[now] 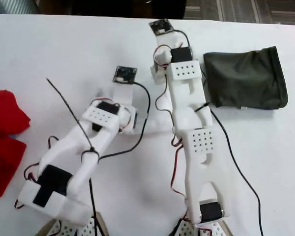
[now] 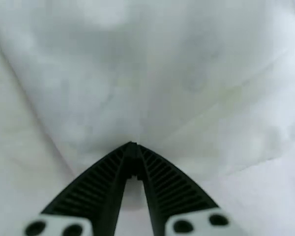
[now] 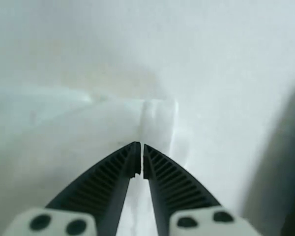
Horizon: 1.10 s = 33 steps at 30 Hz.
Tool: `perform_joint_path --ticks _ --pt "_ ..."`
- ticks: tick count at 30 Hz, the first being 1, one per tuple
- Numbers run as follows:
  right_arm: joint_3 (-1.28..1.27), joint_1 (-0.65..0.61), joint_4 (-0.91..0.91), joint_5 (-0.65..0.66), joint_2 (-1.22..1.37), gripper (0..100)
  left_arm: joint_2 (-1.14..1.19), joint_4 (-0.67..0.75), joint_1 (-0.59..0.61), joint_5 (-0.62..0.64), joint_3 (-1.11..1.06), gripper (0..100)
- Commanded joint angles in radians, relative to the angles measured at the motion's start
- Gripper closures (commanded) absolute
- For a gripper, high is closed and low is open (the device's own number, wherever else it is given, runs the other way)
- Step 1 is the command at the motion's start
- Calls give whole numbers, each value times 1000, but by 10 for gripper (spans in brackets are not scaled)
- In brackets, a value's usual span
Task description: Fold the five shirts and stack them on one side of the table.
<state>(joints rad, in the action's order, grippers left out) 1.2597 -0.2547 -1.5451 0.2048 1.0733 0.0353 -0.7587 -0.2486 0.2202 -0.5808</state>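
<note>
A white shirt (image 2: 152,73) lies on the white table under both arms, and a patch of it (image 1: 152,129) shows between them in the high view. My left gripper (image 2: 132,147) is shut, its tips pinching the cloth where creases fan out; it sits left of centre (image 1: 105,93). Farther back, my right gripper (image 3: 136,147) is shut at a raised fold of the white shirt (image 3: 157,115), beside the green shirt (image 1: 161,55). That dark green shirt (image 1: 246,78) lies folded at the back right. A red shirt (image 1: 5,132) lies crumpled at the left edge.
The table (image 1: 64,44) is white, so the white shirt's outline is hard to make out. Cables run from both arms toward the front edge. The dark shirt shows as a dark band (image 3: 285,167) at the side of the right wrist view.
</note>
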Motion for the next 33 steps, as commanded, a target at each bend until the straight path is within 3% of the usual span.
perform_joint_path --ticks 1,14,20,27,33 --pt "38 16 19 -5 28 979 38 8 -9 -23 7 972" --pt "48 125 4 0 22 979 40 -31 6 -23 42 972" --pt "44 102 -76 -5 -148 975 -23 -166 6 -29 136 972" --pt "35 74 -191 -8 -174 741 -238 -206 66 -104 165 928" --pt "2 12 -217 -11 -173 745 -430 -235 161 -176 162 876"
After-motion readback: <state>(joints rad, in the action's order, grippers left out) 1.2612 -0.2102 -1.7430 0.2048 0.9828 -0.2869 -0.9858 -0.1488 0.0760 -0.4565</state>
